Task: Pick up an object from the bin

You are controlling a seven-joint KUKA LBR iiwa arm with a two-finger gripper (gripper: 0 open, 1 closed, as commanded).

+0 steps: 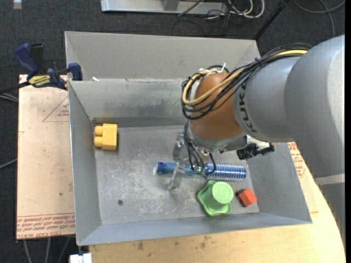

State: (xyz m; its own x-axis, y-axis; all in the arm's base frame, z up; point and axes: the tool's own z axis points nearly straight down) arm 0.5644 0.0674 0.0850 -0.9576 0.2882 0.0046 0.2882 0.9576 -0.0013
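Roughly mid-bin, the gripper (pixel 176 169) reaches down from the orange-capped wrist to the grey metal bin (pixel 82 163) floor. Its two metal fingers (pixel 175 181) stand spread apart, straddling the handle of a blue bottle brush (pixel 225 172) that lies flat across the floor: one tip on the far side, one on the near side. The brush's blue end pokes out left; its bristles extend right. Just beside the bristles sit a green round cap (pixel 216 198) and a small orange block (pixel 247 197). A yellow toy brick (pixel 106 136) lies well apart, left.
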